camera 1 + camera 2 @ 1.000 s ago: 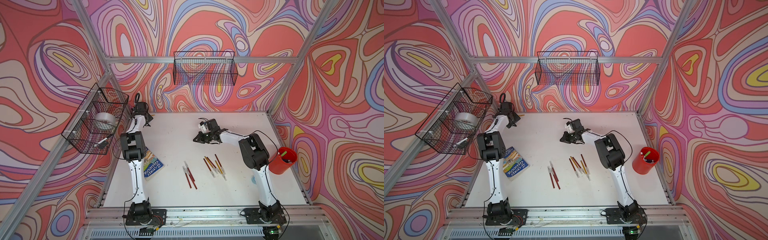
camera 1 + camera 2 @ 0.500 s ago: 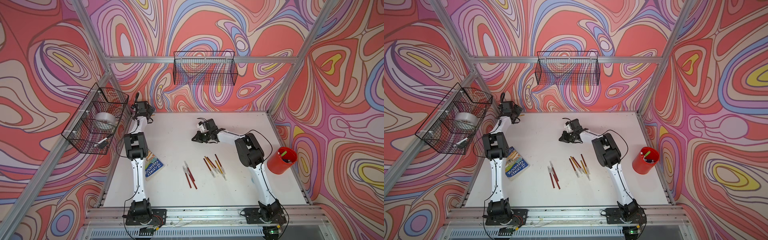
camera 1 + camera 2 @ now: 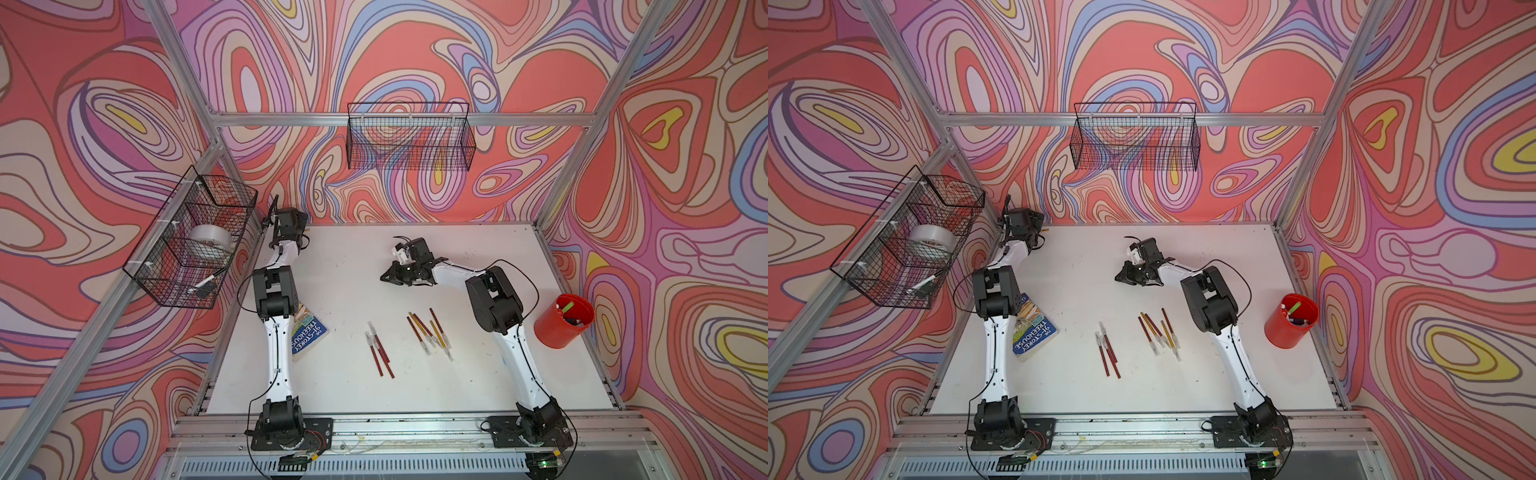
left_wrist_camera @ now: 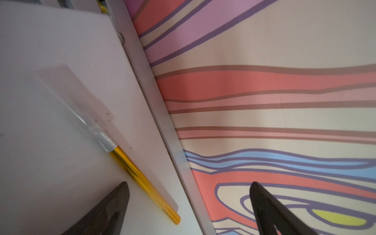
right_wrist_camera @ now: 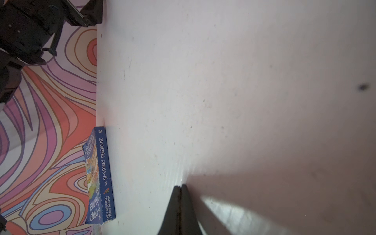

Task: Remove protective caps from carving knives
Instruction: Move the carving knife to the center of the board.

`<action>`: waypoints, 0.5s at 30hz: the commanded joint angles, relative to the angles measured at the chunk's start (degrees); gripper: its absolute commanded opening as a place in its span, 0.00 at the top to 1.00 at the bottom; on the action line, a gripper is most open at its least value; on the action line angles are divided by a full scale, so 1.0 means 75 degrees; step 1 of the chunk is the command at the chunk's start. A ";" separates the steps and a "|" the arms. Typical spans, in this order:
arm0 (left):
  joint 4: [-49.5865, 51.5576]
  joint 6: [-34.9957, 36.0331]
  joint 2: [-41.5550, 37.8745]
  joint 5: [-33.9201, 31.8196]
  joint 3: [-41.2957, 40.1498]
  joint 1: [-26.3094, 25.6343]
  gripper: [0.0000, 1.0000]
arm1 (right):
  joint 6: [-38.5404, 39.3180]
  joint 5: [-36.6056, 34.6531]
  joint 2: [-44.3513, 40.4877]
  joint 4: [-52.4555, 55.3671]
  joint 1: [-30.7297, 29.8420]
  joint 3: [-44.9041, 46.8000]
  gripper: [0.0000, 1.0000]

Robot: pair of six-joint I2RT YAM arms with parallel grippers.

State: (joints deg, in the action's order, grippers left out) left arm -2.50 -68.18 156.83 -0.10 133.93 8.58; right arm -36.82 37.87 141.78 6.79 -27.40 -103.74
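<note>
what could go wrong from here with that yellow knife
The yellow knife lies beside the table's edge rail. The open left gripper straddles that rail, so closing may strike it or nudge the knife off. The right gripper is shut and far away, so nothing braces the handle when the cap is pulled.

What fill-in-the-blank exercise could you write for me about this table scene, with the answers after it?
The round plastic cup holding pens is ___ in colour.
The grey tape roll lies inside a black wire ___.
The yellow-handled carving knife near the left gripper wears a clear plastic ___.
The fingers of the right gripper are ___.
Missing words: red, basket, cap, shut.
</note>
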 commanded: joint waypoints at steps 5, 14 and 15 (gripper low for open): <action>-0.0866 -0.0722 -0.0052 0.0203 -0.0089 -0.0007 0.08 | -0.0061 -0.0074 0.0499 0.0221 0.0032 -0.0255 1.00; -0.1376 -0.0644 -0.0051 -0.0399 -0.0031 0.0028 0.07 | -0.0143 0.0010 0.0702 0.0266 0.0027 -0.0476 1.00; -0.1477 -0.0702 0.0037 -0.0431 0.0051 0.0051 0.07 | -0.0144 0.0016 0.0702 0.0261 0.0030 -0.0463 1.00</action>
State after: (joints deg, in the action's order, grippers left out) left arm -10.20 -72.07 156.94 -0.80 133.36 8.62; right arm -37.60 39.03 144.14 6.68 -27.40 -107.04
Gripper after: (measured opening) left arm 0.924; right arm 0.044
